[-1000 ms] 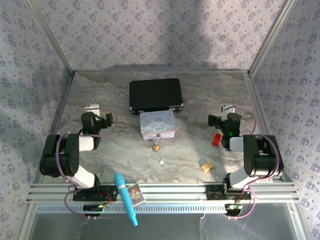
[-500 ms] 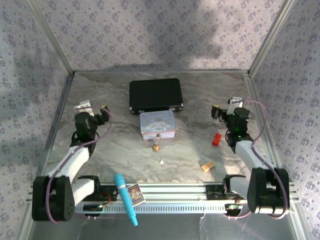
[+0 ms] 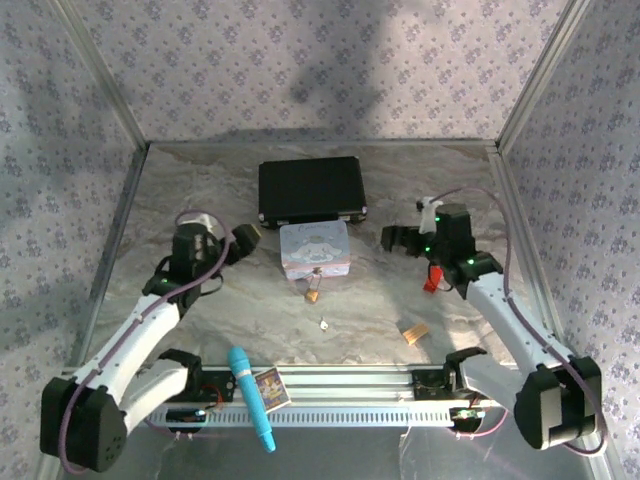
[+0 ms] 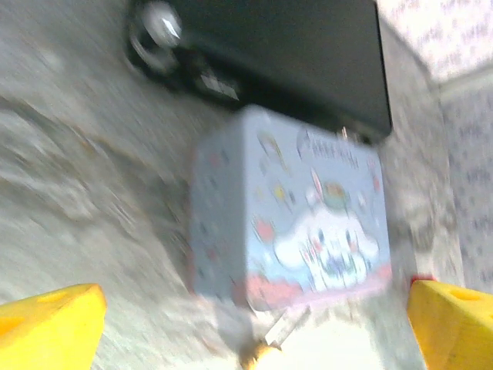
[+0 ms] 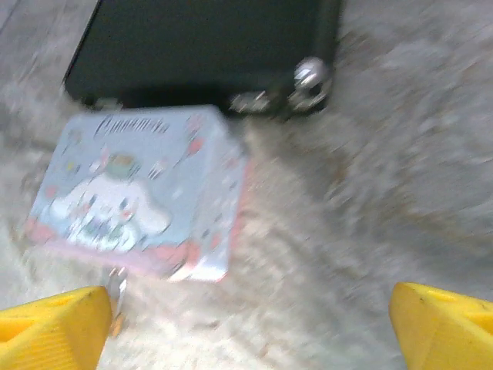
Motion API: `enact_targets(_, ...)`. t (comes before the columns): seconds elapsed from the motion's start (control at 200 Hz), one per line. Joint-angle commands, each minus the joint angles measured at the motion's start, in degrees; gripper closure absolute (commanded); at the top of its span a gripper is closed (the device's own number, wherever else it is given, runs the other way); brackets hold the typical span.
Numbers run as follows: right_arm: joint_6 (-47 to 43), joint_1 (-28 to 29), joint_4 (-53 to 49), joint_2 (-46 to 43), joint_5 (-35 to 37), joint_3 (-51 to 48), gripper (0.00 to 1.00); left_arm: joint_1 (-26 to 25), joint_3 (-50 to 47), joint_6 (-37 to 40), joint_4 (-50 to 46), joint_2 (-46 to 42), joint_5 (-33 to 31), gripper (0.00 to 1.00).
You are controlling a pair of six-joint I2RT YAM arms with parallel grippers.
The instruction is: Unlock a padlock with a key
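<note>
The padlock (image 3: 313,293) lies on the marble-patterned counter (image 3: 375,300) near the middle, just off the near edge of a pastel tin box (image 3: 314,248) printed with a cartoon dog. Its brass body points toward the near side. The key (image 3: 324,324) is a pale speck on the bare counter a little nearer and slightly right of the padlock, apart from it. Behind the tin, at its far edge, sits a closed black case (image 3: 311,190).

The left fingers (image 4: 48,327) hover left of the tin, aimed at it. The left wrist view shows the yellow tips spread wide at the two lower corners, holding nothing, with the tin between them and a blurred bit of the padlock at the bottom edge. The right fingers (image 5: 443,324) hover right of the tin, facing it from the other side. They too are spread wide and hold nothing, and in the right wrist view the padlock's silver shackle peeks out beside the left tip.

A small red piece (image 3: 433,278) lies under the right arm, and a tan wooden block (image 3: 414,331) rests nearer, toward the right. A blue toy microphone (image 3: 250,397) and a small picture card (image 3: 270,387) lie on the metal rail at the near edge.
</note>
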Motion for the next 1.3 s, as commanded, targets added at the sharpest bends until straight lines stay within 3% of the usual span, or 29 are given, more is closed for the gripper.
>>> enact_targets(0.0, 5.8, 8.1, -6.3, 0.8, 3.2, 0.0, 0.09, -5.2, -0.1, -5.3, -1.4, 1.1, 0.0, 0.0)
enact_targets(0.26, 16.8, 28.9, -4.2, 7.1, 11.0, -2.6, 0.31, -19.4, -1.7, -10.8, 1.1, 3.6, -4.9, 0.04)
enact_targets(0.495, 24.9, 38.5, 3.1, 13.3, 11.9, -4.3, 0.49, -21.9, -4.4, -14.6, 3.7, 3.5, -6.3, 0.13)
enact_targets(0.58, 26.3, 41.0, 4.4, 16.1, 12.6, -3.7, 0.51, -21.9, -5.3, -15.0, 3.3, 2.5, -7.4, 0.15)
enact_targets(0.845, 27.5, 44.0, 4.1, 23.4, 15.3, -0.9, 0.63, -22.0, -6.1, -15.2, 2.7, 1.6, -8.8, 0.15)
enact_targets(1.294, 27.4, 43.4, 0.5, 29.7, 17.8, 3.4, 0.68, -22.0, -7.8, -15.0, 2.2, 0.4, -9.8, 0.15)
